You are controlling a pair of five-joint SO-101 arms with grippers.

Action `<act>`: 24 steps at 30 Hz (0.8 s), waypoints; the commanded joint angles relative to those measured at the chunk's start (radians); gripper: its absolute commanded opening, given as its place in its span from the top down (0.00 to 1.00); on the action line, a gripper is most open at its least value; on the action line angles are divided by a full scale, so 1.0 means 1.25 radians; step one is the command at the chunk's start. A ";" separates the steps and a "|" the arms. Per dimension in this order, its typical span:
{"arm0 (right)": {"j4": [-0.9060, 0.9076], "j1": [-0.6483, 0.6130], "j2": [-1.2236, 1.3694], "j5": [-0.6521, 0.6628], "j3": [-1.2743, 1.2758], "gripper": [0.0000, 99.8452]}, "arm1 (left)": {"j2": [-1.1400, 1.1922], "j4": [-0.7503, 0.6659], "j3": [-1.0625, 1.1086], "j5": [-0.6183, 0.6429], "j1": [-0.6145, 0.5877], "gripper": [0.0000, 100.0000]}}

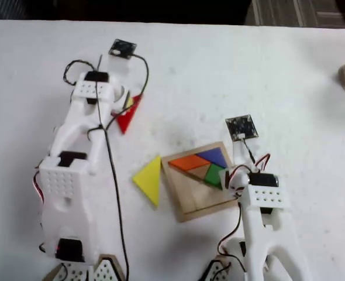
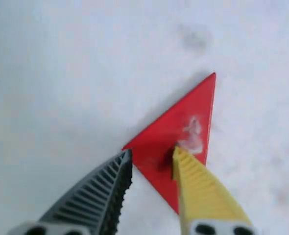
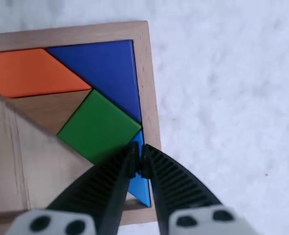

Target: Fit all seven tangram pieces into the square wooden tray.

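Red is the leftmost colour: the red triangle [image 1: 127, 114] lies flat on the white table [image 1: 219, 76], well apart from the wooden tray [image 1: 207, 212], at about its ten o'clock. The left gripper [image 2: 152, 155] stands over it with fingers spread. The grey tip is at one corner of the piece and the yellow tip rests on its face (so nothing is gripped yet). That straddle looks meant to bracket the corner for a pinch.

Next, the yellow triangle [image 1: 149, 178] lies loose at the tray's nine o'clock, just beside the rim, handy for a short slide in.

Inside the tray, the orange parallelogram [image 3: 32, 73], the big blue triangle [image 3: 105, 73] and the green square [image 3: 98, 129] sit packed edge to edge toward the one o'clock corner. This keeps a broad stretch of bare floor free on the seven o'clock side for the two large triangles.

At the tray's three o'clock wall is the right gripper [image 3: 138, 156], its fingers pressed nearly together on the small blue piece [image 3: 142, 190]. It seems not to be pinching it, though the fingers hide most of the piece. The piece lies flat between the green square and the rim, already seated in that narrow gap.
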 commanded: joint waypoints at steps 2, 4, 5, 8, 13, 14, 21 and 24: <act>-0.009 0.001 -0.026 0.004 -0.006 0.98 | -0.004 0.020 -0.032 -0.056 -0.007 0.63; -0.008 0.001 -0.026 0.004 -0.006 0.98 | 0.006 -0.007 -0.032 -0.076 -0.012 0.62; -0.008 0.001 -0.026 0.004 -0.006 0.98 | 0.019 -0.020 -0.033 -0.087 -0.012 0.62; -0.008 0.001 -0.026 0.004 -0.006 0.98 | 0.079 -0.054 -0.064 -0.107 -0.015 0.65; -0.010 -0.001 -0.026 0.004 -0.006 0.98 | 0.170 -0.022 -0.218 -0.107 -0.047 0.69; -0.010 -0.001 -0.026 0.004 -0.006 0.98 | 0.186 -0.007 -0.248 -0.107 -0.048 0.69; -0.010 -0.001 -0.026 0.004 -0.006 0.98 | 0.309 0.129 -0.415 -0.191 -0.026 0.70; -0.010 -0.001 -0.026 0.004 -0.006 0.98 | 0.346 0.176 -0.484 -0.220 -0.018 0.79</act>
